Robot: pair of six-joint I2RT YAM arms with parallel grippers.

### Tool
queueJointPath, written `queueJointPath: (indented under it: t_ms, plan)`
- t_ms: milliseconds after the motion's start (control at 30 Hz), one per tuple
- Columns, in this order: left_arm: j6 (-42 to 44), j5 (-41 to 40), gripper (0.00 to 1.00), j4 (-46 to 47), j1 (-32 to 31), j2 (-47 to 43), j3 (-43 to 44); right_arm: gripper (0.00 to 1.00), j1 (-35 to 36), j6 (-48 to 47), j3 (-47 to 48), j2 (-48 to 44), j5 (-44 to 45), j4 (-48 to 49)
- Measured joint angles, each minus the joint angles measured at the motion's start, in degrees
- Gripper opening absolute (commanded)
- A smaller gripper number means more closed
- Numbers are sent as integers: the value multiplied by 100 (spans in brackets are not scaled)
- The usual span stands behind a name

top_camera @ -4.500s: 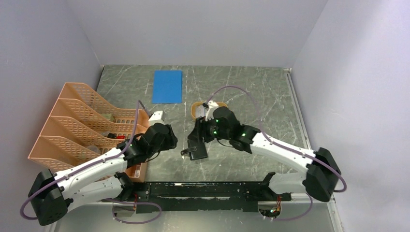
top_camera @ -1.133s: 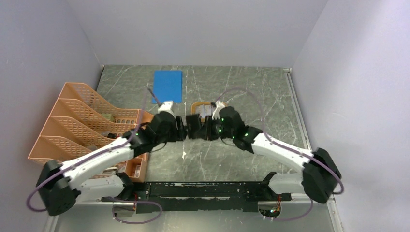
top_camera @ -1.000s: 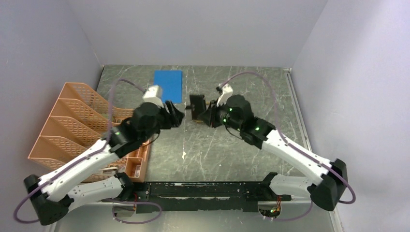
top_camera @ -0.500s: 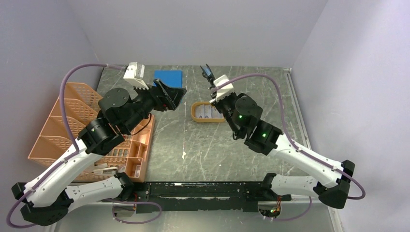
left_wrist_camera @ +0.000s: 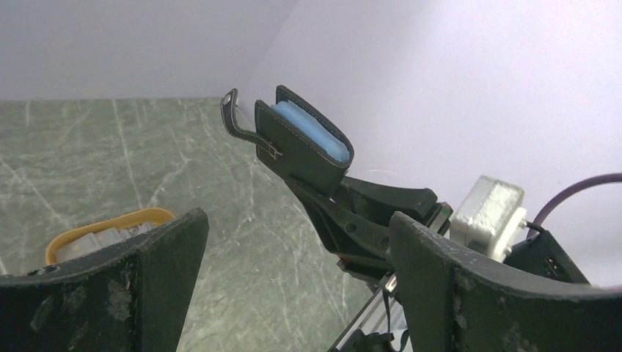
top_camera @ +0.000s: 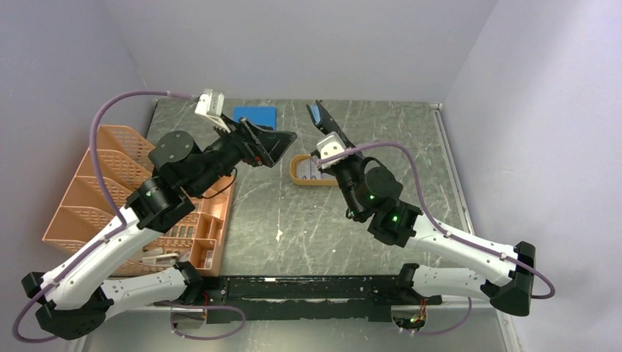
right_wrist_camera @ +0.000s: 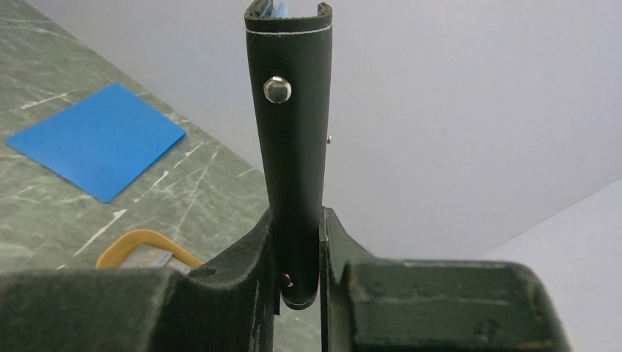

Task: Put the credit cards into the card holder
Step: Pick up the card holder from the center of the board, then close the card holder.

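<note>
The black card holder (right_wrist_camera: pixel 292 147) stands upright in the air, pinched at its base by the right gripper (right_wrist_camera: pixel 297 253). Near it, the left gripper (top_camera: pixel 275 144) gapes wide, empty. Pale credit cards (top_camera: pixel 317 169) lie in an orange oval tray (top_camera: pixel 294 172) on the bench (top_camera: pixel 308 220).

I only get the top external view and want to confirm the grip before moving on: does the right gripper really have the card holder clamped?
Observer: Yes. In the right wrist view the right gripper pinches the card holder at its lower end, and the rest sticks straight out past the fingertips.
Operator: Is it snapped shut?
Observer: No. The left wrist view shows the snap tab hanging free, with bluish lining showing between the flaps.
Operator: Is there anything in the left gripper?
Observer: Nothing. The left gripper has its jaws wide apart, and its camera looks between them at the card holder.
</note>
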Motion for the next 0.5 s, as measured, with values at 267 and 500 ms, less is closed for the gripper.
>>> queueJointPath:
  t_ms: [267, 500]
  plan:
    - [-310, 446, 97, 245, 0, 876, 448, 0, 42, -896, -332, -131, -116, 852]
    - [-531, 767, 97, 426, 0, 1272, 726, 0, 216, -1552, -393, -103, -146, 1397]
